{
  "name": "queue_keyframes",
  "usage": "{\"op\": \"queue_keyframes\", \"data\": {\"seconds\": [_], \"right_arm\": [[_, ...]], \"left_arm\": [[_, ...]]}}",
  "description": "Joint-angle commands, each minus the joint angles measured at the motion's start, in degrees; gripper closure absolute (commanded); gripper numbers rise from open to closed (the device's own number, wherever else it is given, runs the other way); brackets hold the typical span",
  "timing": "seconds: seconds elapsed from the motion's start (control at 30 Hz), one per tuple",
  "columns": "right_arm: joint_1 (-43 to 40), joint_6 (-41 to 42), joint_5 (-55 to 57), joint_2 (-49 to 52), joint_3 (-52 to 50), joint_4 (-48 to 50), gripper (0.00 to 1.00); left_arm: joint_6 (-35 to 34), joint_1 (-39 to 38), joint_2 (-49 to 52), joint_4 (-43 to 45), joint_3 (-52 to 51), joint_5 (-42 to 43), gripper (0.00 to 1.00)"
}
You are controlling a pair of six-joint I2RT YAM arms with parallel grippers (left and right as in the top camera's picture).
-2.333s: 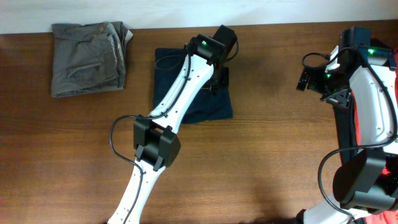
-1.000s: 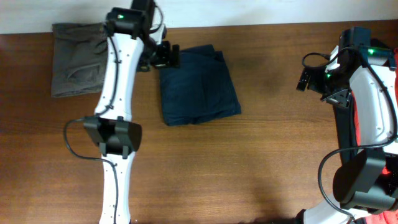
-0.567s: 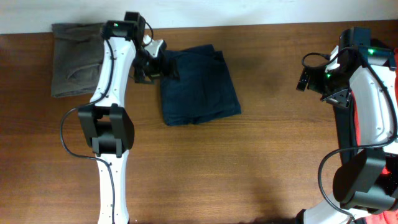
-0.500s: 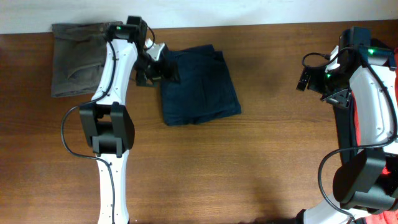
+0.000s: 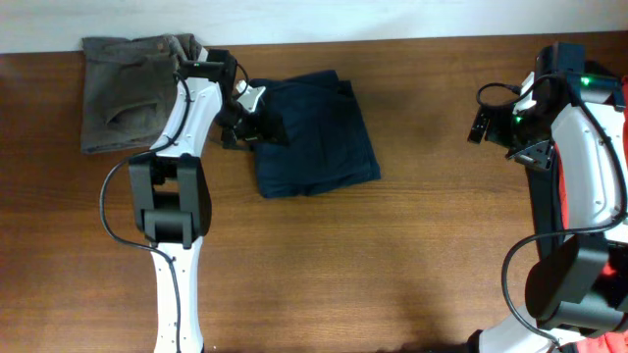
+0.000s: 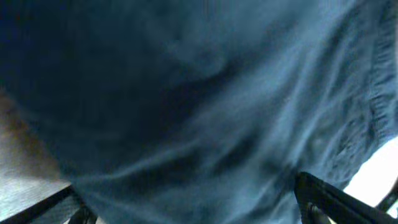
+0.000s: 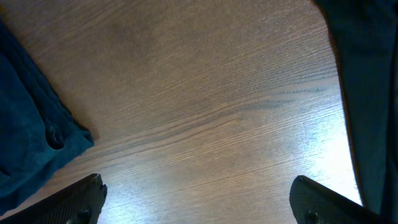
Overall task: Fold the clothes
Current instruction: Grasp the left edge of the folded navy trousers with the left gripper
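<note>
A folded dark navy garment (image 5: 316, 135) lies on the wooden table (image 5: 392, 255), left of centre at the back. My left gripper (image 5: 255, 126) is down at its left edge. In the left wrist view the navy fabric (image 6: 199, 106) fills the frame, and the left gripper (image 6: 199, 211) is open with its fingers (image 6: 326, 198) set wide over the cloth. Folded grey-olive trousers (image 5: 132, 93) lie at the back left. My right gripper (image 5: 483, 123) hangs open at the far right; in its own view the right gripper (image 7: 199, 208) is over bare wood, with the navy garment's corner (image 7: 31, 130) at the left.
Red cloth (image 5: 565, 196) shows behind the right arm at the table's right edge. A dark shape (image 7: 367, 93) runs down the right side of the right wrist view. The white wall strip (image 5: 294, 20) borders the table's far edge.
My left gripper has moved from the navy garment's top right part down and left onto its left edge. The garment and the right arm have not moved.
</note>
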Motion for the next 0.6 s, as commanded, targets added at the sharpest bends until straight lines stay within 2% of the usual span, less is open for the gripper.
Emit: {"op": "queue_keyframes", "data": {"seconds": [0.0, 0.17, 0.23, 0.27, 0.33, 0.37, 0.4, 0.47, 0.57], "right_arm": [[-0.17, -0.39, 0.74, -0.31, 0.33, -0.07, 0.01], [-0.17, -0.39, 0.74, -0.31, 0.35, -0.07, 0.01], [-0.17, -0.39, 0.74, -0.31, 0.33, -0.07, 0.01], [-0.17, -0.39, 0.74, -0.31, 0.35, -0.07, 0.01], [-0.17, -0.39, 0.74, -0.31, 0.35, -0.07, 0.01], [-0.17, -0.39, 0.74, -0.31, 0.35, -0.07, 0.01], [-0.17, -0.39, 0.76, -0.31, 0.35, -0.07, 0.01], [-0.17, -0.39, 0.74, -0.31, 0.33, -0.07, 0.01], [-0.17, -0.39, 0.74, -0.31, 0.35, -0.07, 0.01]], "left_arm": [[1.33, -0.22, -0.07, 2.62, -3.96, 4.13, 0.01], [1.07, -0.31, -0.07, 6.86, -7.13, 4.90, 0.02], [1.09, -0.31, -0.07, 7.96, -7.41, 4.87, 0.07], [1.11, -0.33, -0.07, 8.46, -7.41, 4.87, 0.16], [1.11, -0.33, -0.07, 9.33, -7.41, 4.87, 0.20], [1.11, -0.33, -0.07, 9.70, -7.41, 4.87, 0.35], [1.09, -0.33, -0.07, 9.99, -7.41, 4.87, 0.44], [1.11, -0.33, -0.07, 10.25, -7.41, 5.05, 0.50], [1.11, -0.50, -0.07, 11.30, -7.41, 5.07, 0.89]]}}
